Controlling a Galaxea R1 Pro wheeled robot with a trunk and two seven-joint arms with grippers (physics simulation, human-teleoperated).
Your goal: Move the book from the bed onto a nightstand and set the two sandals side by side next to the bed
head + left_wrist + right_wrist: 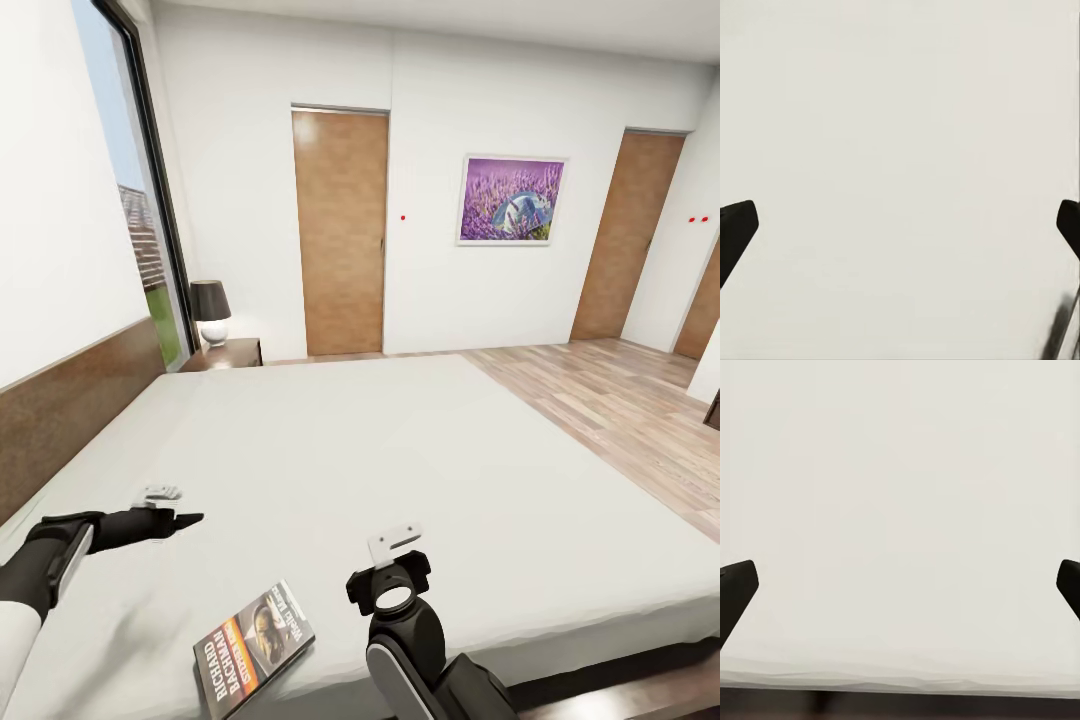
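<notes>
Headboard point(75, 405) of dark brown wood runs along the left of the head view, with the window point(130, 190) above it and, past its far end, a nightstand point(232, 352) carrying a black-shaded lamp point(211, 312). The left end effector point(185, 519) reaches out low over the bed point(400, 470), pointing across the pale mattress; from the head view its fingers look drawn to a point, but the left wrist view shows the two dark fingertips point(736, 229) at opposite edges with bare mattress between them, so it stands open and holds nothing. Just right of it, by the near side edge of the bed, the book point(254, 646) lies flat, cover up, with its white lettering readable; neither wrist view catches it. Beside the book, close to its right, the right end effector point(392, 545) hovers over the mattress. Its wrist view shows its fingertips point(736, 589) spread equally wide over plain mattress, empty, plus the mattress edge and a dark strip beyond it. Farther right, the head view alone shows the brown door point(340, 232), lavender picture point(511, 200) and wood-plank floor point(620, 400).
</notes>
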